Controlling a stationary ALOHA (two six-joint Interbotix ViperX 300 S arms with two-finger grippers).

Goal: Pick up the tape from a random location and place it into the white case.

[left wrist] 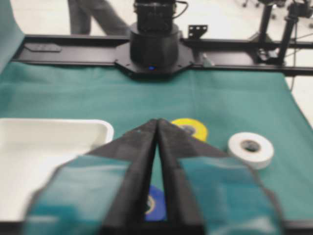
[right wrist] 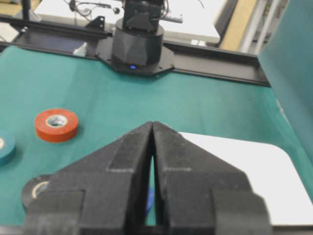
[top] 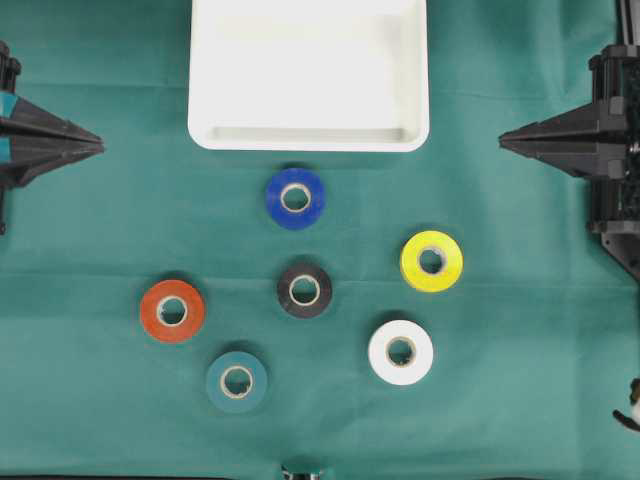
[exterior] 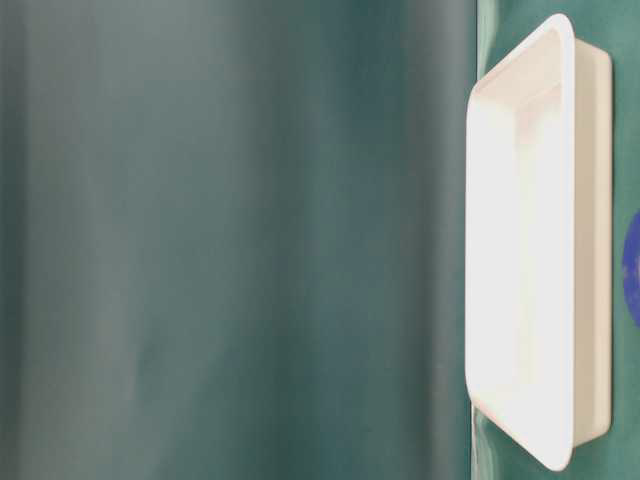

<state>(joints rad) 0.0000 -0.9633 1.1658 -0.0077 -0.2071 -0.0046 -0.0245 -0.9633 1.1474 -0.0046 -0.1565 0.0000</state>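
Several tape rolls lie flat on the green cloth: blue [top: 295,198], black [top: 304,290], yellow [top: 431,261], white [top: 401,352], orange [top: 172,311] and teal [top: 236,381]. The white case [top: 215,133] sits at the top middle and holds nothing. My left gripper [top: 100,146] rests at the left edge, shut, its tips together and nothing between them. At the right edge my right gripper [top: 503,141] is shut too and holds nothing. In the left wrist view the left gripper [left wrist: 158,121] points toward the opposite arm's black base. The right gripper [right wrist: 152,124] faces the case [right wrist: 254,161].
The opposite arm's black base [left wrist: 154,46] stands across the cloth in the left wrist view, the other base [right wrist: 137,44] in the right wrist view. The table-level view shows mostly blurred green cloth and the case rim [exterior: 560,100].
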